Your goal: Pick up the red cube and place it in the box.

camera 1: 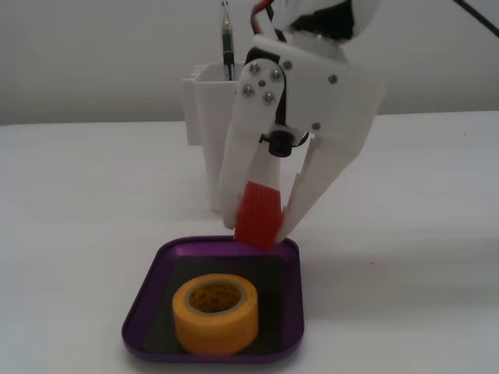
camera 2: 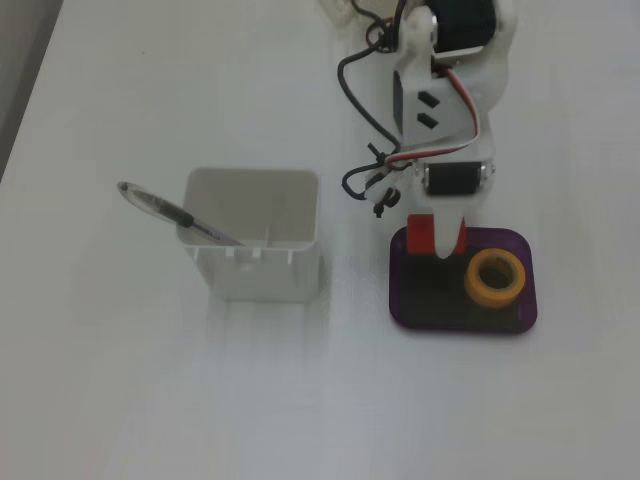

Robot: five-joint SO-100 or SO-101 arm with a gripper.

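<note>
The red cube (camera 1: 258, 215) is clamped between the two white fingers of my gripper (camera 1: 260, 231). It hangs just above the far rim of the box (camera 1: 153, 278), a shallow purple tray with a dark base. In a fixed view from above, the red cube (camera 2: 421, 236) sits at the upper left corner of the box (camera 2: 411, 305), with my gripper (camera 2: 432, 245) pointing down over it. The cube's lower edge is near the tray's rim; whether they touch is unclear.
A yellow tape roll (camera 1: 215, 313) lies inside the box, also seen from above (camera 2: 496, 277). A tall white plastic container (camera 2: 256, 246) holding a pen (camera 2: 175, 213) stands left of the box; in the front view the container (camera 1: 204, 117) is behind the gripper.
</note>
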